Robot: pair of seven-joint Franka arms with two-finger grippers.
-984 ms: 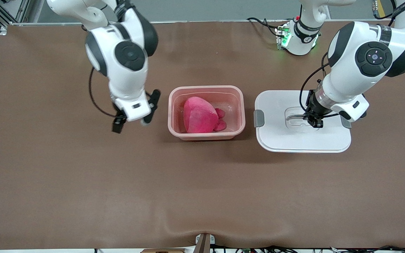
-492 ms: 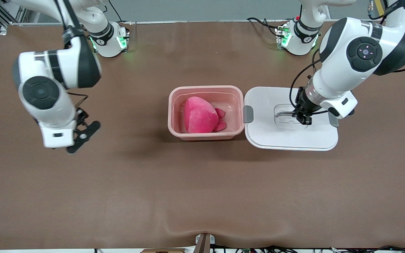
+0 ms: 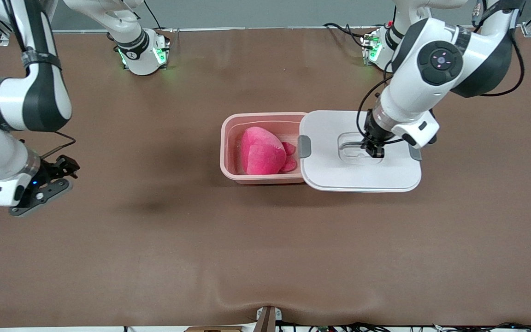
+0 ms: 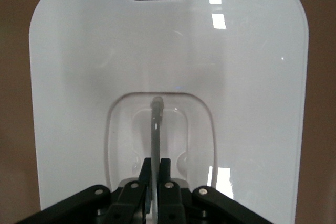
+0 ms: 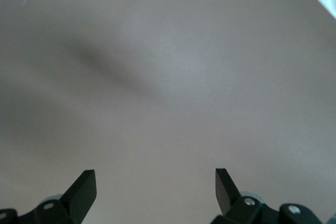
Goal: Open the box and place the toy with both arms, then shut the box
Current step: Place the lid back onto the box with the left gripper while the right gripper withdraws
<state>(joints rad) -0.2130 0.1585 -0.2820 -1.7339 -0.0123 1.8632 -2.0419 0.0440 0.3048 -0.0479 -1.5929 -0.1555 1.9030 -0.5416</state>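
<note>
The pale pink tub (image 3: 228,138) of the box stands open at mid table, with the hot-pink plush toy (image 3: 262,151) inside it. My left gripper (image 3: 374,150) is shut on the thin grey handle (image 4: 156,129) in the recess of the white lid (image 3: 334,170) and holds the lid so its edge overlaps the tub's rim at the left arm's end. A grey clip (image 3: 304,146) shows on that edge. My right gripper (image 3: 49,186) is open and empty over bare table toward the right arm's end; its view (image 5: 155,182) shows brown table and a bright pale-blue patch in the top right corner.
The brown table (image 3: 265,253) spreads wide around the box. The two arm bases (image 3: 141,50) stand along the table's edge farthest from the front camera.
My left gripper has carried the lid from beside the tub until it overlaps the tub's rim. My right arm has swung away from the tub toward its end of the table.
</note>
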